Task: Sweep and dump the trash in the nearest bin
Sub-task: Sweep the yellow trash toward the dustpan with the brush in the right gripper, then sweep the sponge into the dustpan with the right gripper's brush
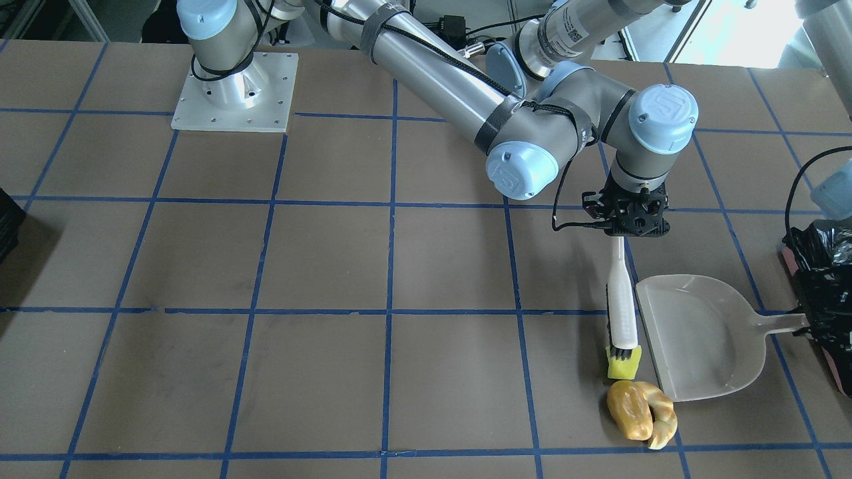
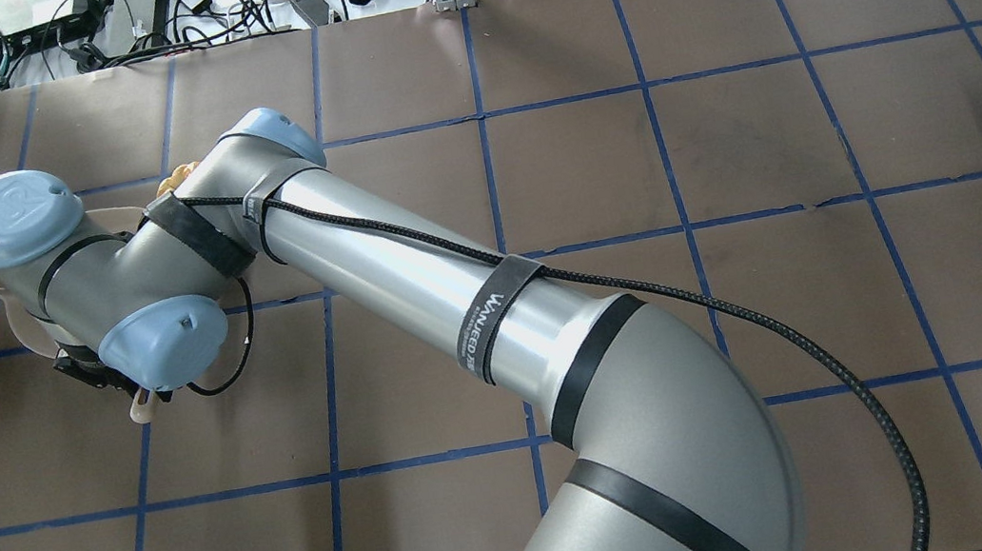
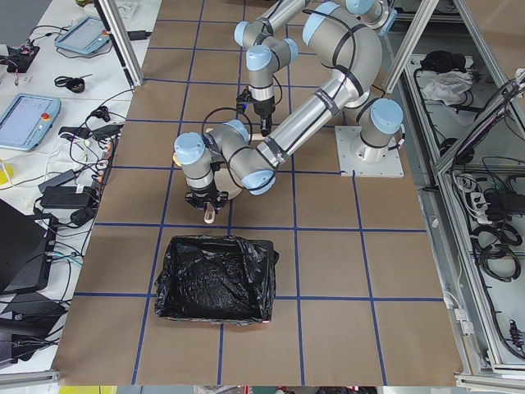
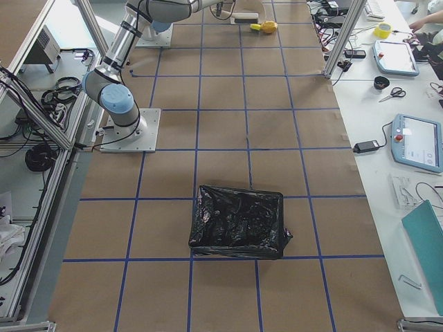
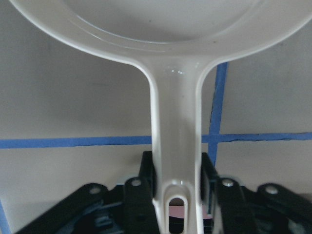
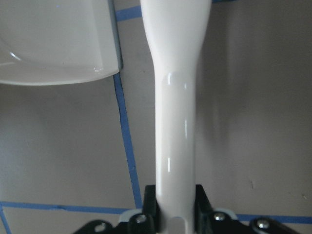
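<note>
- Trash lies on the desk toward the robot's left end, in three pieces: a yellow sponge wedge, a golden-brown lump, and a pale croissant-shaped piece curled against the lump. All three are just beside the open lip of the white dustpan.
- The bin, salmon-pink and lined with a crinkly black bag, stands at the desk's left end, just past the dustpan's handle.
- A black strap round the forearm of the right arm bears white capitals beginning "WAN"; I cannot read the rest with certainty.
- The pale-blue joint caps carry an embossed UR logo.
- A white label with a square code sits on a silver arm link, but its print is too small to read.
- From its base plate, the right arm stretches its long forearm across into the robot's left half. There the wrist folds so that the tool points down at a slight tilt.
- The right pincer is clamped on the upper handle of the white brush. The brush runs away from the robot alongside the dustpan's lip, its dark bristles touching the sponge wedge.
- The left arm shows a wrist joint at the edge of the front-facing view, above the bin.
- The left pincer grips the dustpan's handle near its hanging hole, one finger pressed on each side.
</note>
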`<state>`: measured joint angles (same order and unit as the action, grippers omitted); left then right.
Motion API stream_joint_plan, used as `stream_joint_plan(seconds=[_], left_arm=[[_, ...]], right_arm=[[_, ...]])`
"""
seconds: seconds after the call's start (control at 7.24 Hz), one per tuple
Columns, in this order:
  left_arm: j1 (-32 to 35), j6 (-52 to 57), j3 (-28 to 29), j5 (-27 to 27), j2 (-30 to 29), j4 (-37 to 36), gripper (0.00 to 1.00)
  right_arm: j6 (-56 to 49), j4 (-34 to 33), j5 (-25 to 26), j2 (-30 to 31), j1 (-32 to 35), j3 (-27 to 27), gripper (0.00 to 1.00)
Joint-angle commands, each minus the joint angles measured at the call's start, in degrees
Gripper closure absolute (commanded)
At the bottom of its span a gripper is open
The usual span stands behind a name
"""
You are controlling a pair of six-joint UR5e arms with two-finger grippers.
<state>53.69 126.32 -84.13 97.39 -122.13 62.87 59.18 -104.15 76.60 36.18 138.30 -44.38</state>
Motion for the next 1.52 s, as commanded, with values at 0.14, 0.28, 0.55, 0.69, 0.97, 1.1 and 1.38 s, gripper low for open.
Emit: stream_joint_plan(seconds=[0.14,0.28,0.55,0.69,0.97,1.1,1.38], left_arm=[[0.01,-0.03,-0.15,0.00,0.14,-0.12,1.00],[0.01,-0.03,-0.15,-0.09,0.14,-0.20,1.00],[0.01,-0.03,-0.15,-0.09,0.14,-0.21,1.00],[0.01,-0.03,-0.15,0.00,0.14,-0.21,1.00],[0.01,-0.03,-0.15,0.00,0.14,-0.29,1.00],[0.01,-0.03,-0.15,0.00,0.05,-0.29,1.00],[0.01,0.77,1.86,-0.09,-1.00,-0.90,1.00]], right_arm=[[9.81,0.00,4.95,-0.23,-3.37,0.43,1.00],[10.51,-0.09,6.27,-0.58,-5.56,1.31,1.00],[11.66,-0.09,7.59,-4.69,-6.73,6.12,1.00],[11.49,0.26,6.82,-6.89,-6.73,9.63,1.00],[5.47,2.80,1.05,-7.88,-6.64,10.19,1.00],[0.29,5.68,-1.51,-8.49,-6.55,10.19,1.00],[-11.02,6.42,-4.24,-8.58,-6.55,11.15,1.00]])
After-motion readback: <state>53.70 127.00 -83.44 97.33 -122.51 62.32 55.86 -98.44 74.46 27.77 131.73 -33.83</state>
